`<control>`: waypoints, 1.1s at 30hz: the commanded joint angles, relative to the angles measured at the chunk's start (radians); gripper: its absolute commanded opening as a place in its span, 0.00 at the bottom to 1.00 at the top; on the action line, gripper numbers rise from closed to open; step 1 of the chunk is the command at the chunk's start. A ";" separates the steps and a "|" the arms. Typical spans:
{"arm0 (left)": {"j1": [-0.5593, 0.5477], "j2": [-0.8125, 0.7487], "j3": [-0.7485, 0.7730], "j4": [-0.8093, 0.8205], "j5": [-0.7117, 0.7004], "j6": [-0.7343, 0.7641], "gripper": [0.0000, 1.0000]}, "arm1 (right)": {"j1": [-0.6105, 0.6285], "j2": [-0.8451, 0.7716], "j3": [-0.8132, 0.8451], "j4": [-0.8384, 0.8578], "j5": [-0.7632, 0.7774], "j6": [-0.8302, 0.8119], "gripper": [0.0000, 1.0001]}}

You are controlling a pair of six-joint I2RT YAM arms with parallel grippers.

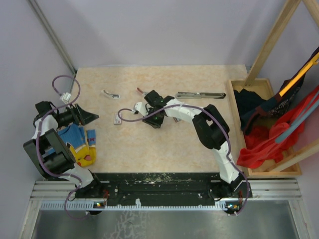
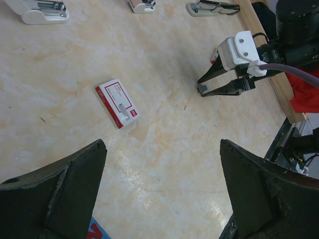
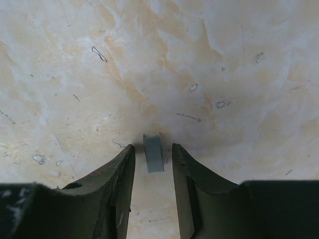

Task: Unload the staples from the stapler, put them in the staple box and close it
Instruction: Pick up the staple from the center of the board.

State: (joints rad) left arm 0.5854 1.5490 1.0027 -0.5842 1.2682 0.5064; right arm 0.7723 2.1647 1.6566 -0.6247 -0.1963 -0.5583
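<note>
Right jaws stand narrowly apart astride the staple strip [image 3: 153,154], its long axis running parallel between them; left jaws gape, well away.

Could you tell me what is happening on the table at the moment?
The right gripper is down on the table, its fingers straddling a short strip of staples with a small gap on each side, so nothing is gripped yet. The stapler lies apart, toward the table's far right. The left gripper hangs wide open at the left, holding nothing.
</note>
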 commanded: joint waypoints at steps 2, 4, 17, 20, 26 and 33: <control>0.008 0.005 0.016 -0.010 0.025 0.020 1.00 | 0.014 0.024 0.004 0.020 0.029 -0.013 0.36; 0.008 0.006 0.017 -0.010 0.025 0.021 1.00 | 0.014 0.026 0.005 0.014 0.029 -0.016 0.34; 0.008 0.009 0.017 -0.013 0.028 0.023 1.00 | 0.014 -0.027 -0.044 0.031 0.069 0.017 0.18; 0.008 0.006 0.018 -0.015 0.028 0.023 1.00 | 0.014 -0.030 -0.046 0.027 0.074 0.024 0.18; 0.008 0.005 0.017 -0.015 0.028 0.025 1.00 | 0.013 -0.061 -0.057 0.041 0.088 0.048 0.17; 0.008 0.006 0.018 -0.016 0.028 0.024 1.00 | -0.004 -0.123 -0.066 0.060 0.129 0.115 0.15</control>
State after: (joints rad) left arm 0.5854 1.5490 1.0027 -0.5861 1.2690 0.5140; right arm 0.7776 2.1250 1.5967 -0.5762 -0.1066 -0.4961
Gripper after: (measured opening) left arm 0.998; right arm 0.172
